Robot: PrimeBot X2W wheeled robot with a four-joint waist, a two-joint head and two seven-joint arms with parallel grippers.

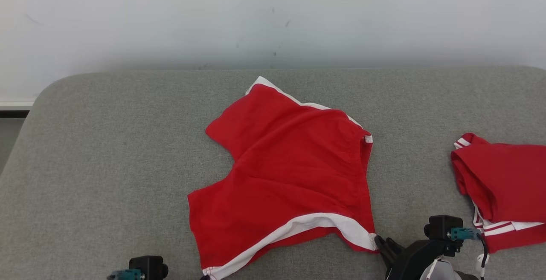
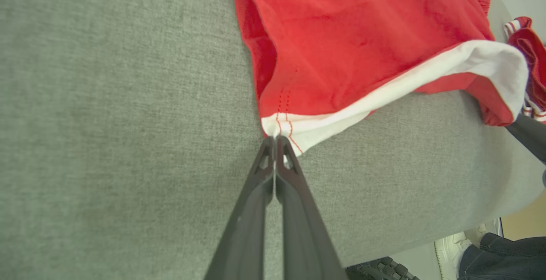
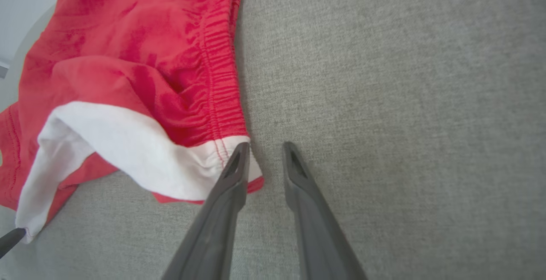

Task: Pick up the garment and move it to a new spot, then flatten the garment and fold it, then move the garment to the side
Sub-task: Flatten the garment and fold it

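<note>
Lying spread across the grey counter (image 1: 106, 143), the garment (image 1: 290, 169) has one white-trimmed corner clamped in the left fingers (image 2: 290, 194). The right fingers (image 3: 228, 203) stand apart at the other corner. Striped red clothing (image 1: 503, 182) lies well apart, rightward.

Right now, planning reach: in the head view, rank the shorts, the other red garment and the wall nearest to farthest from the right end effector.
1. The shorts: hem corner at the right end effector's tips.
2. The other red garment: to the right.
3. The wall: far back.
</note>
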